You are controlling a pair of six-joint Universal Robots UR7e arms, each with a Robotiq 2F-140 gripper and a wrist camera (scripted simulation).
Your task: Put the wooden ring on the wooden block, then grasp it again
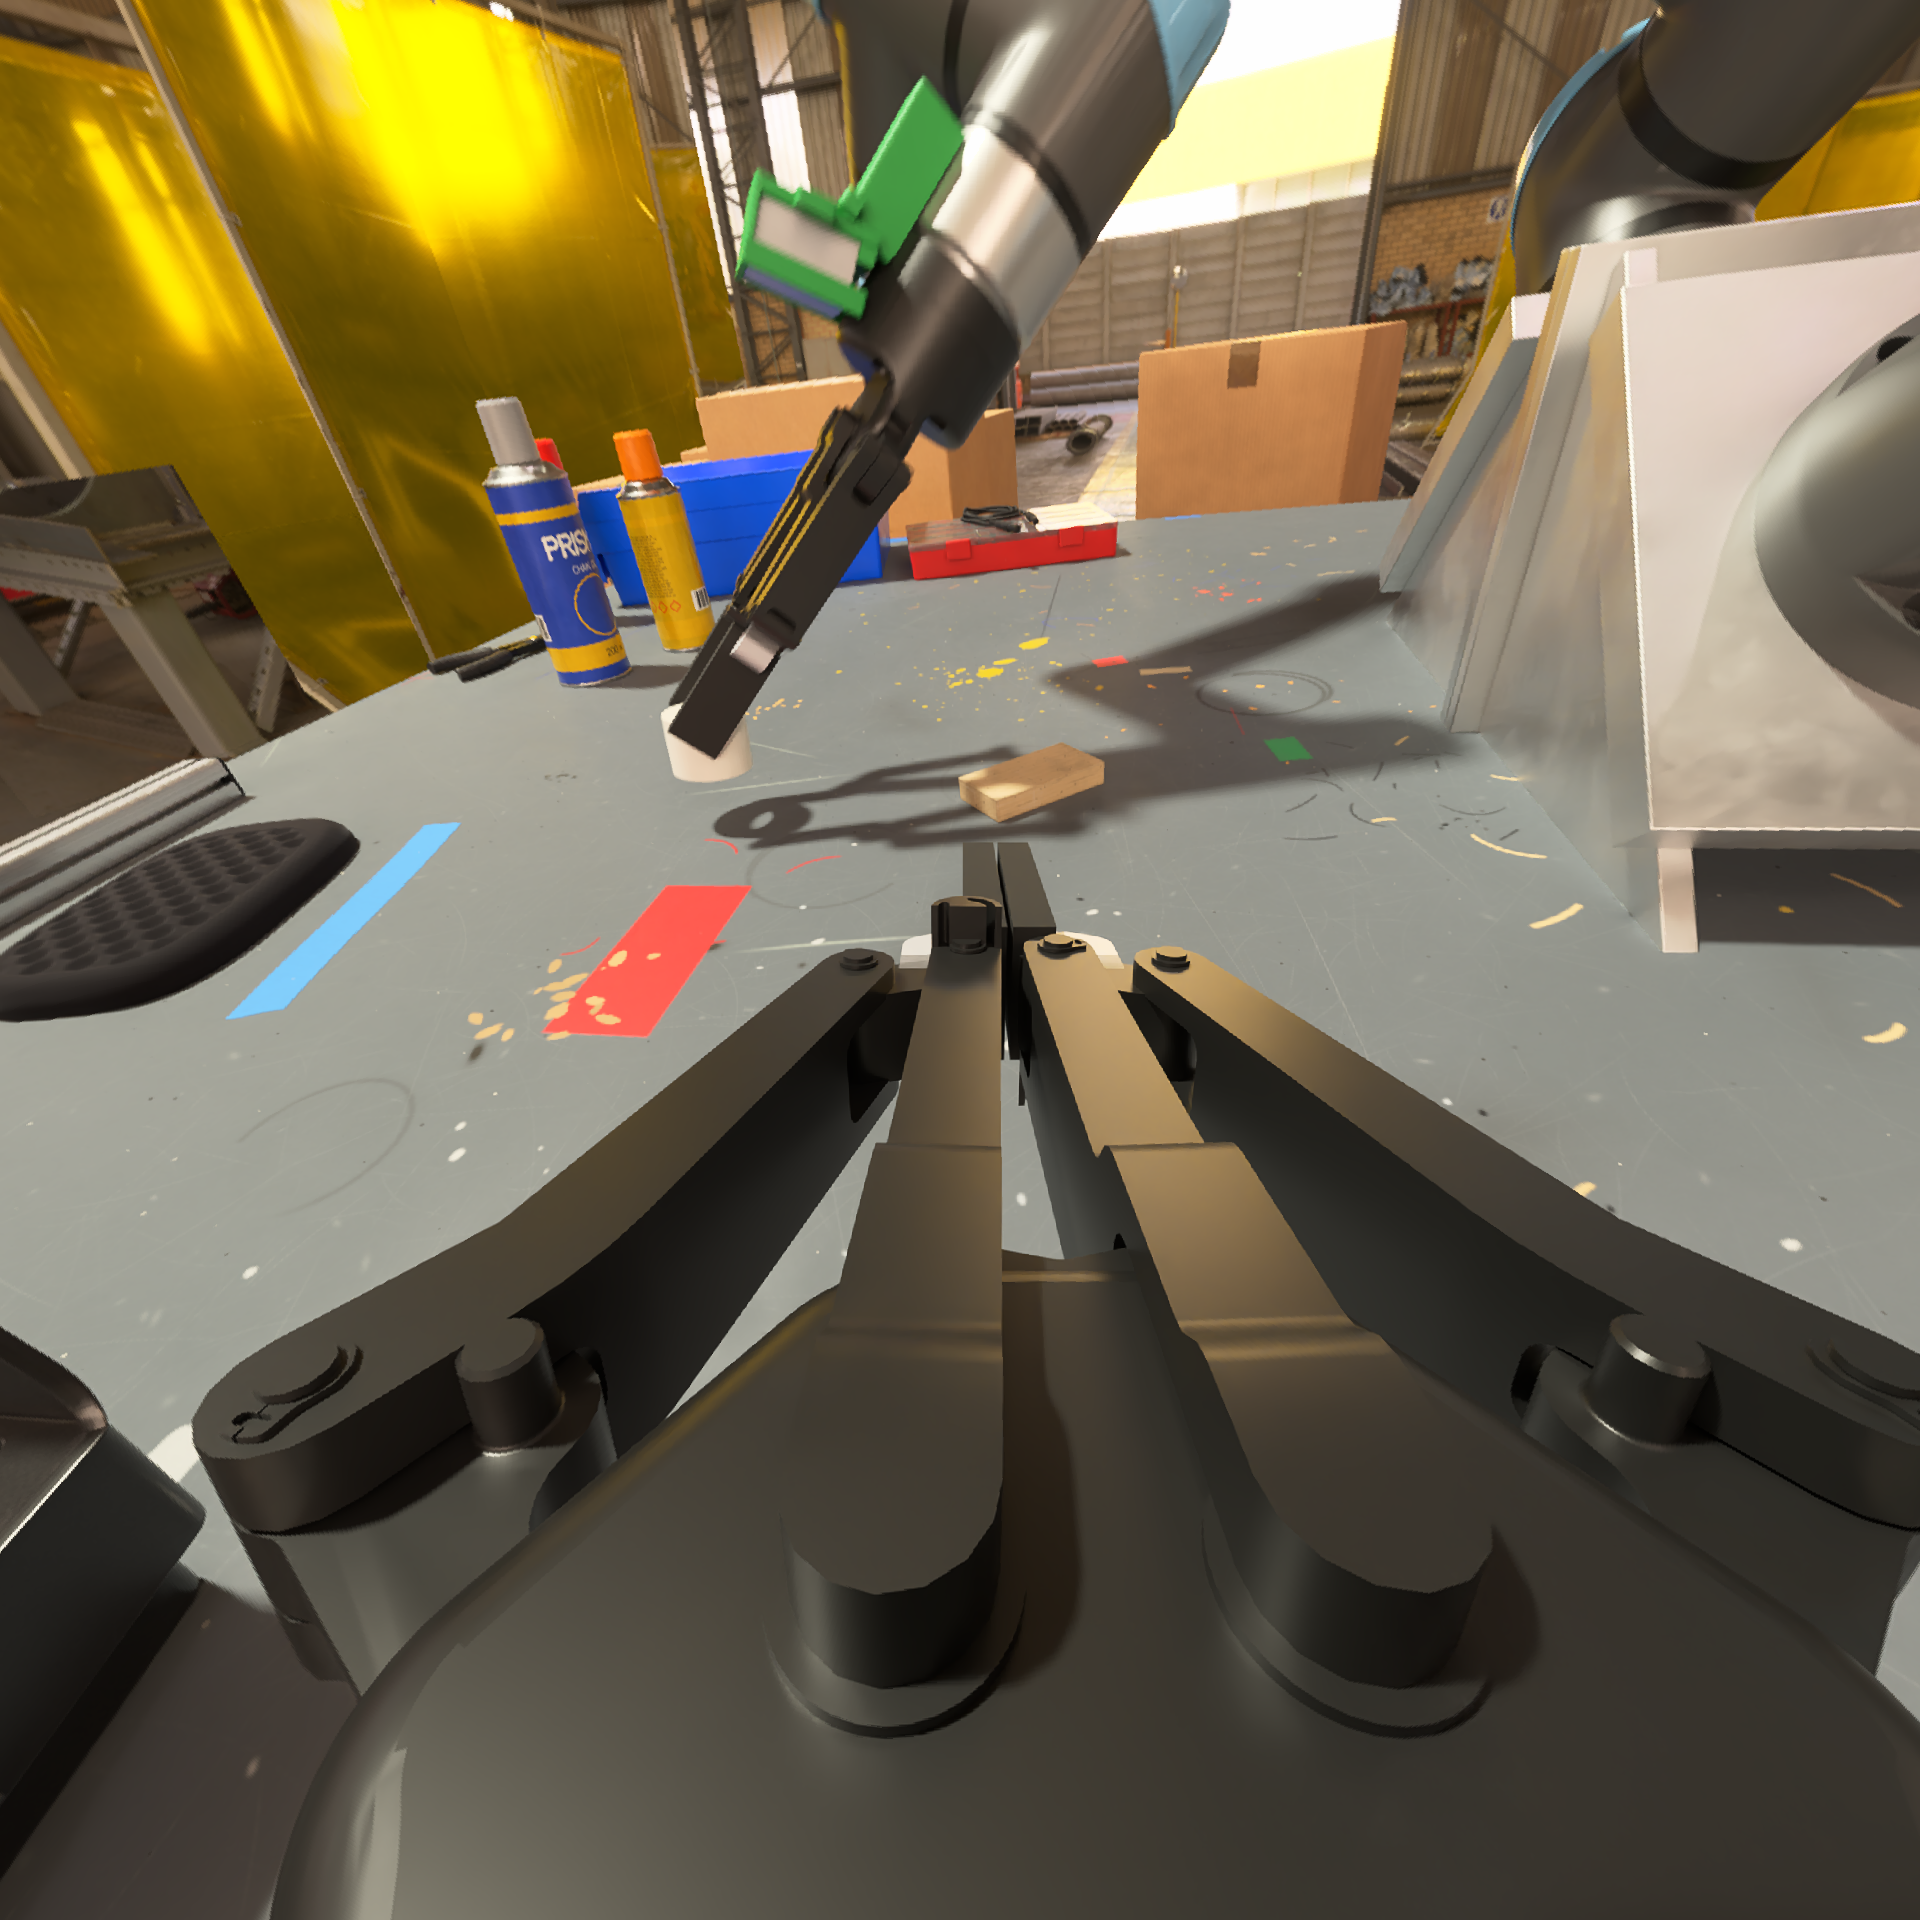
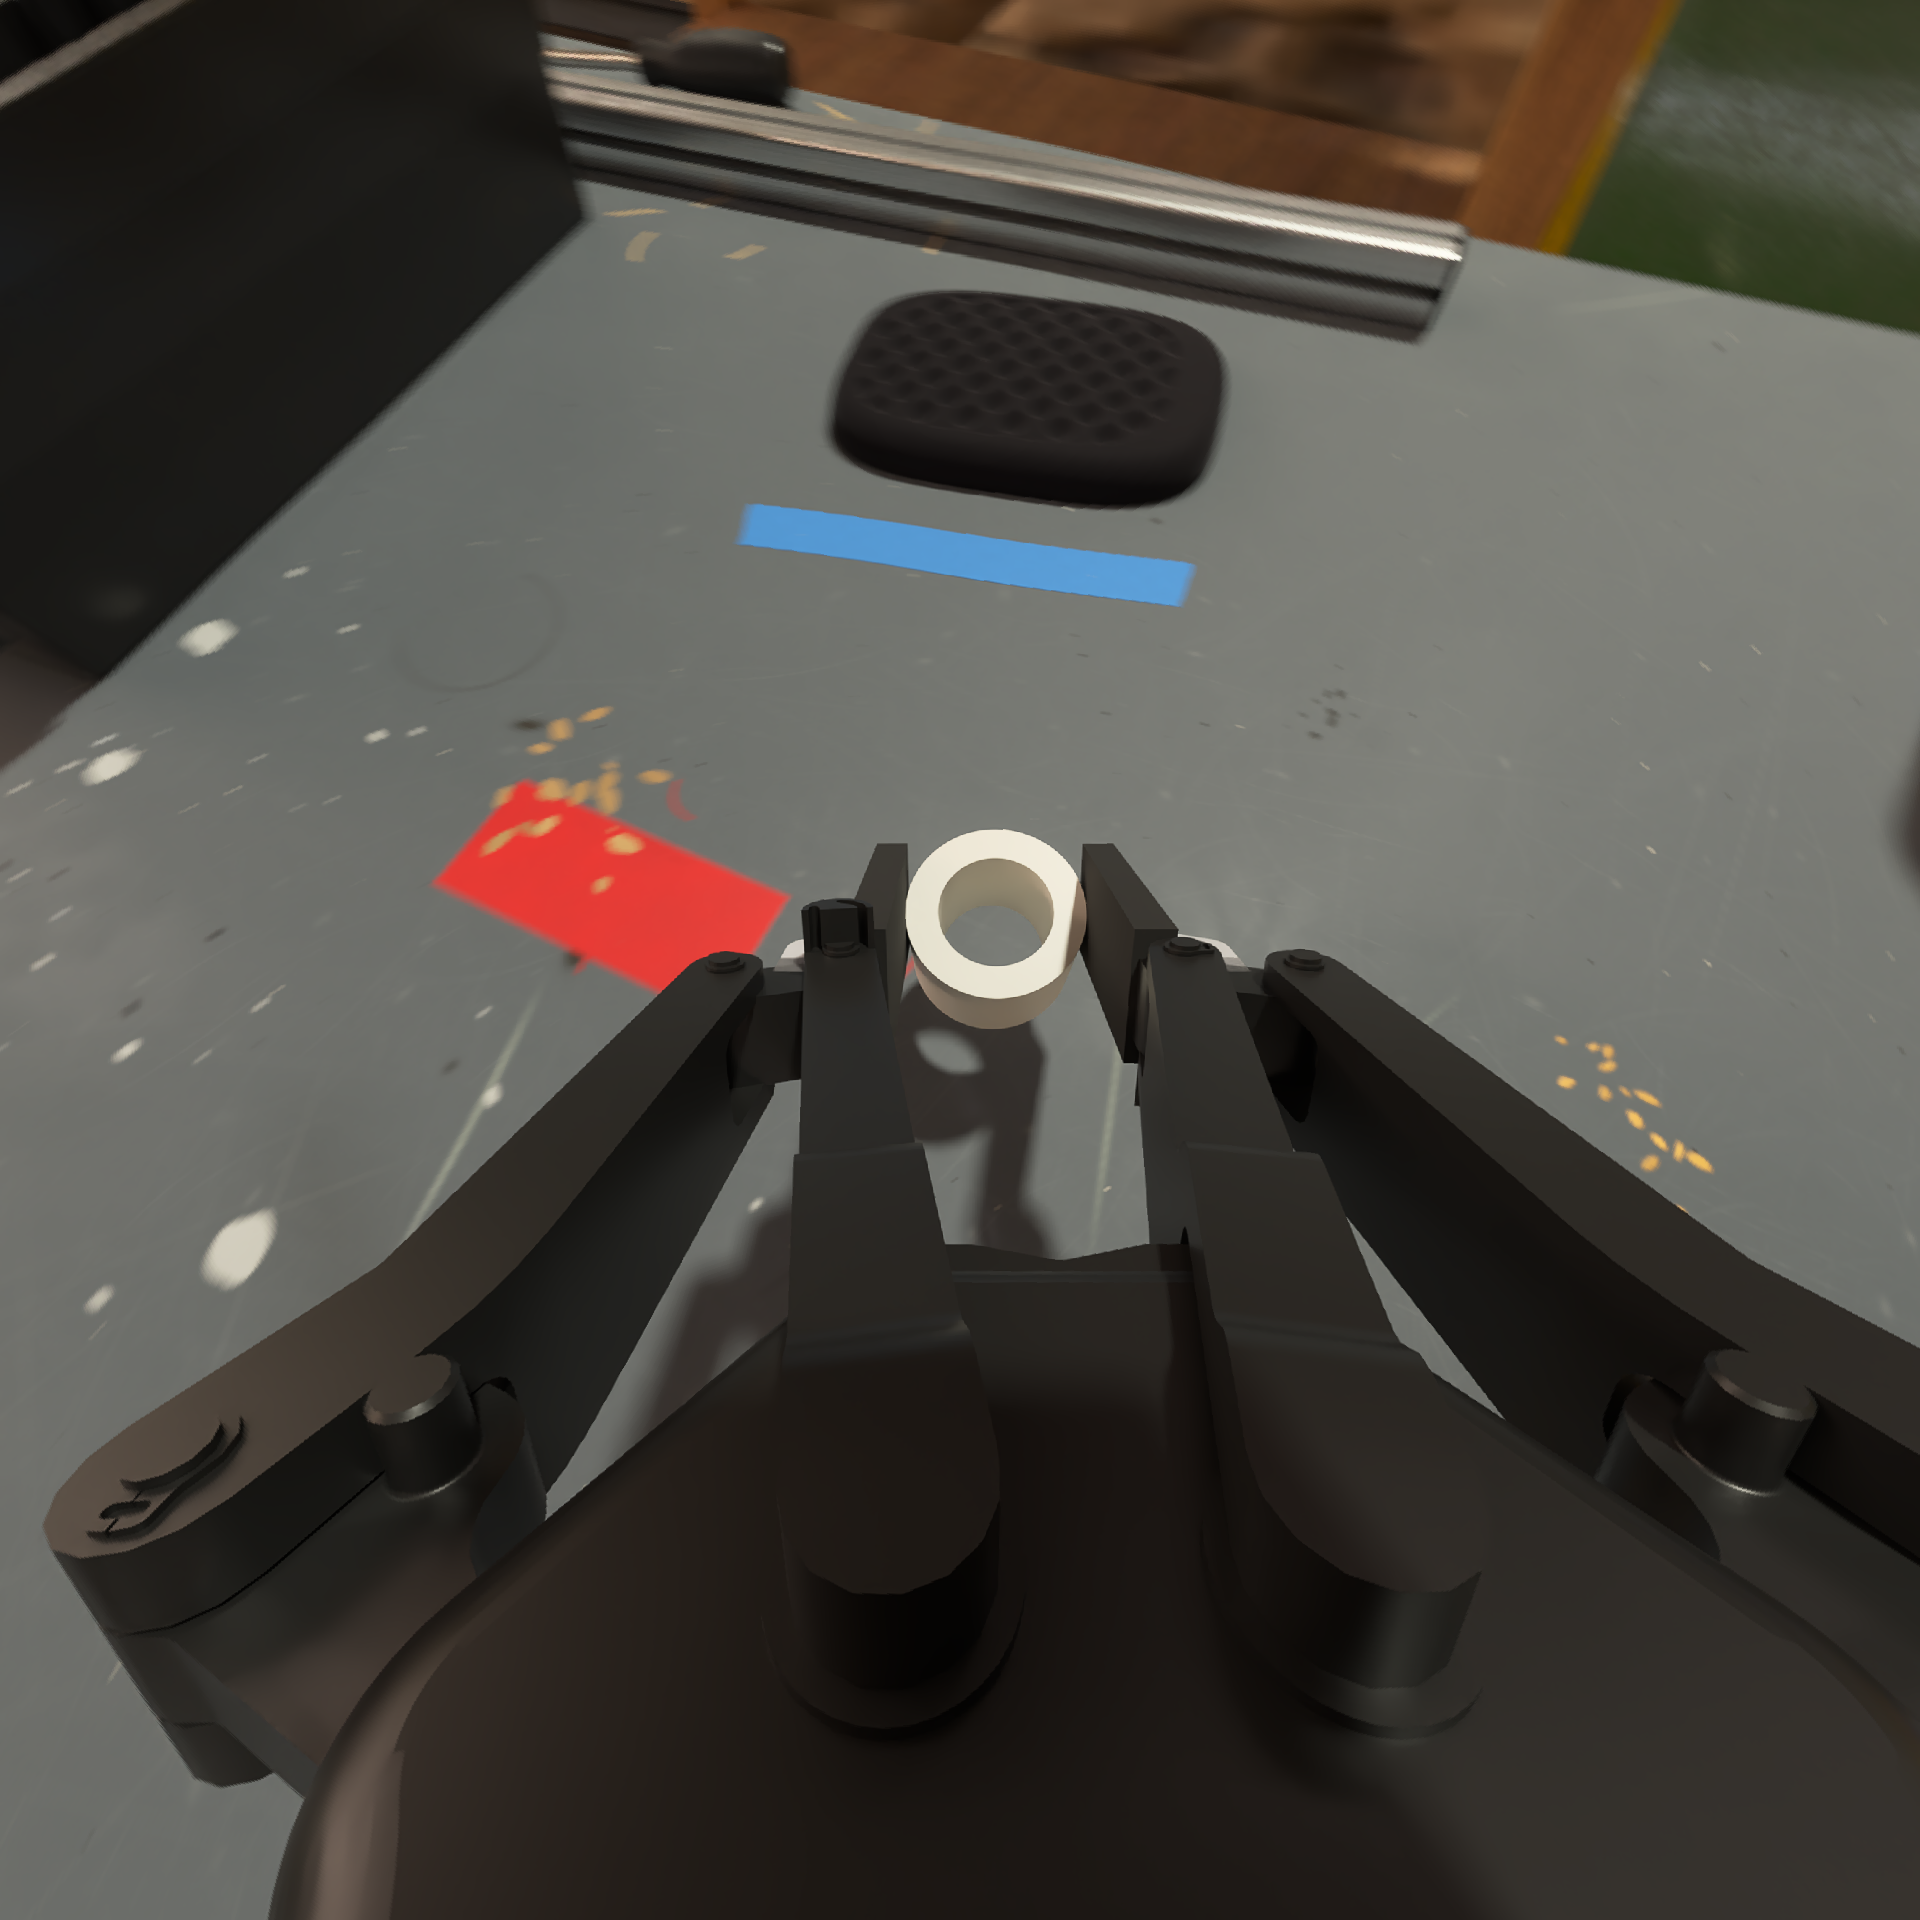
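The pale wooden ring (image 2: 992, 977) sits between the fingers of my right gripper (image 2: 994, 899), which is shut on it and holds it above the grey table. In the left wrist view the same ring (image 1: 698, 764) shows under the right gripper's fingertips (image 1: 717, 707), above the table left of the wooden block (image 1: 1031, 781). The block lies flat on the table, apart from the ring. My left gripper (image 1: 1004, 883) is shut and empty, low over the table, a short way in front of the block.
Two spray cans (image 1: 556, 551) stand at the back left, with a blue bin (image 1: 727, 520), a red case (image 1: 1013, 545) and cardboard boxes (image 1: 1262, 421) behind. A black mesh pad (image 2: 1029, 400) and blue tape (image 2: 966, 556) lie near a metal rail (image 2: 997, 208). A metal housing (image 1: 1714, 540) stands right.
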